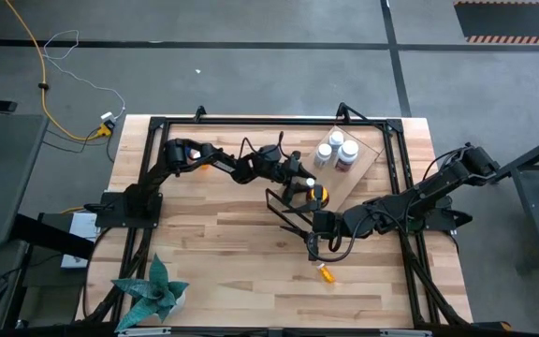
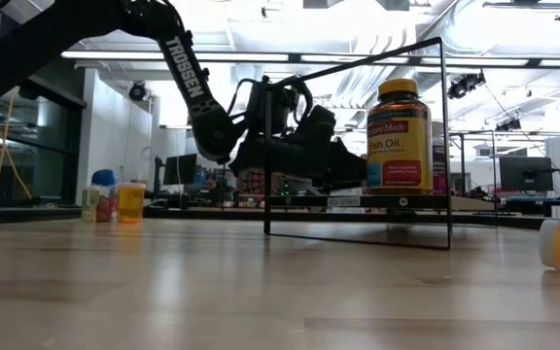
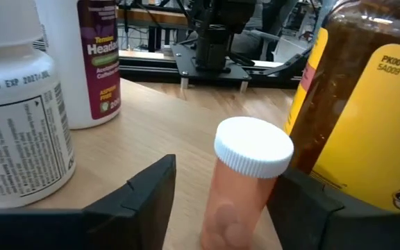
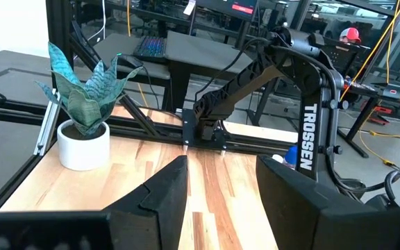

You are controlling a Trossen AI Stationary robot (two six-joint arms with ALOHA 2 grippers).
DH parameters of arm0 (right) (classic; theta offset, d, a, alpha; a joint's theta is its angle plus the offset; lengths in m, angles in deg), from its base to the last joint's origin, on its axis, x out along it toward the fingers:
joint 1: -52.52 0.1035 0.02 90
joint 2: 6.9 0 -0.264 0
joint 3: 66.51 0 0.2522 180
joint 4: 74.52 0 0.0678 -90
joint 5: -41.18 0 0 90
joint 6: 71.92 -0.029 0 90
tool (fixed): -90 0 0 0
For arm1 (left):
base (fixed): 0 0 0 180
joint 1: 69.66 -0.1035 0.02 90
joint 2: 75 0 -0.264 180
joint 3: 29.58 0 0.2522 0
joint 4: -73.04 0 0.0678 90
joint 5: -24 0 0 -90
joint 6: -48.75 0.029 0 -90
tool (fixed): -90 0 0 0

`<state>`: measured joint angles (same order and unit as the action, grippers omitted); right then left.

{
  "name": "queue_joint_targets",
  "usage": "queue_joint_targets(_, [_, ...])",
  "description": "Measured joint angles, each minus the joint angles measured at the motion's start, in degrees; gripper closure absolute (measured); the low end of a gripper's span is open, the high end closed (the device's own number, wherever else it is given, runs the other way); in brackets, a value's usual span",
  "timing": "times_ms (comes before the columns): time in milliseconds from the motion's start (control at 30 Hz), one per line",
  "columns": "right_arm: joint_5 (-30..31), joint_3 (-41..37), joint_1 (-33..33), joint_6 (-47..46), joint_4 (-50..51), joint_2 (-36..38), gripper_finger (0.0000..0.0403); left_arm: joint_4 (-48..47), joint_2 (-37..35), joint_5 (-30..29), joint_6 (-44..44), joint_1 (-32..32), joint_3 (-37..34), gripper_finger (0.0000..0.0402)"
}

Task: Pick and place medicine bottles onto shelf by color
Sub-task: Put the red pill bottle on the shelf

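A potted plant (image 1: 157, 288) stands at the tabletop's (image 1: 223, 243) front-left corner

— What's on the butcher-block table (image 1: 223, 243)?
— A potted plant (image 1: 157, 288) at lower left, a small orange bottle (image 1: 327, 273) lying at lower centre.
— And the shelf (image 1: 374, 147), upper right?
— White bottles (image 1: 336, 150) stand grouped on it, an amber bottle (image 1: 317, 194) at its lower-left end.
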<state>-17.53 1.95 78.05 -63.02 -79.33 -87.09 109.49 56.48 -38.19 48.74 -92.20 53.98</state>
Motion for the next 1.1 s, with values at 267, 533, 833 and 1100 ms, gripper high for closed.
queue_joint_targets(267, [0.01,0.0,-0.01,-0.01,0.0,0.0,0.0237,0.15,-0.04,-0.26,-0.08,-0.04,0.0,0.0194])
queue_joint_targets(533, [-0.01,0.0,0.0,-0.03,0.0,0.0,0.0237,0.18,-0.13,0.88,-3.38,-0.7,0.7,0.0194])
queue_joint_targets(833, [0.01,0.0,0.01,-0.05,0.0,0.0,0.0237,0.14,-0.14,3.37,-3.9,-0.8,0.7,0.0194])
queue_joint_targets(1100, [-0.01,0.0,0.01,-0.05,0.15,0.0,0.0237,-0.08,-0.22,8.42,-5.84,-2.32,0.7,0.0194])
